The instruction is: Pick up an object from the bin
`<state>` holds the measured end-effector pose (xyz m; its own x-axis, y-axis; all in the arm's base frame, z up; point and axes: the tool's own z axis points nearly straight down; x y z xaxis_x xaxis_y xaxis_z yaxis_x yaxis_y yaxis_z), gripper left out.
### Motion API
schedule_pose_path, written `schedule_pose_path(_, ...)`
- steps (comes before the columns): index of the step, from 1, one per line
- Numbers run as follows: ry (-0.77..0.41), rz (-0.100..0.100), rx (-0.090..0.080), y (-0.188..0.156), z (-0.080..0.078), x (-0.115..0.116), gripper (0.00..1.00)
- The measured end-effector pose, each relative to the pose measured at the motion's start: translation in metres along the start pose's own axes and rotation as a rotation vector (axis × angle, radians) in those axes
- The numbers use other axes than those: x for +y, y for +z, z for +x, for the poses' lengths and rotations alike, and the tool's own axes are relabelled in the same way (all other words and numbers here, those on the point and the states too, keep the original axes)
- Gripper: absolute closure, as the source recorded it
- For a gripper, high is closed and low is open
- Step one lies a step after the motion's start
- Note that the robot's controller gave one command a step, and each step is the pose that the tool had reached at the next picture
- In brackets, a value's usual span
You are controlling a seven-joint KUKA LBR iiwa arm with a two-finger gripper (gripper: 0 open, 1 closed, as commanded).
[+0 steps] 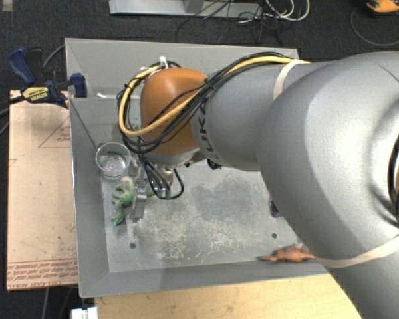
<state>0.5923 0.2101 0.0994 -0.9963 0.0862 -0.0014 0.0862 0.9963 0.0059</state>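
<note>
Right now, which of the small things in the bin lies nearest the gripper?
The small green thing at the left of the bin, beside the gripper. The clear cup sits farther up; the orange thing lies far right.

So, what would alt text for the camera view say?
A big grey robot arm reaches from the right into a grey metal bin, its gripper low beside a small green thing near the left wall. A clear round cup sits close by, and an orange-brown thing lies at the front.

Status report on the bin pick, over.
Gripper low at left of bin, beside green toy; hold not confirmed. Nearest neighbour: clear cup, just up-view. Also an orange thing, far off, lower right.
</note>
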Motion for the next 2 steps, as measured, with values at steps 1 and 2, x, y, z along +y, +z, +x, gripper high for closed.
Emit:
schedule_pose_path(1,-0.227,0.014,-0.008,0.011,-0.022,0.003,0.00)
schedule_pose_path(2,0.084,0.014,-0.015,0.025,-0.013,0.029,1.00)
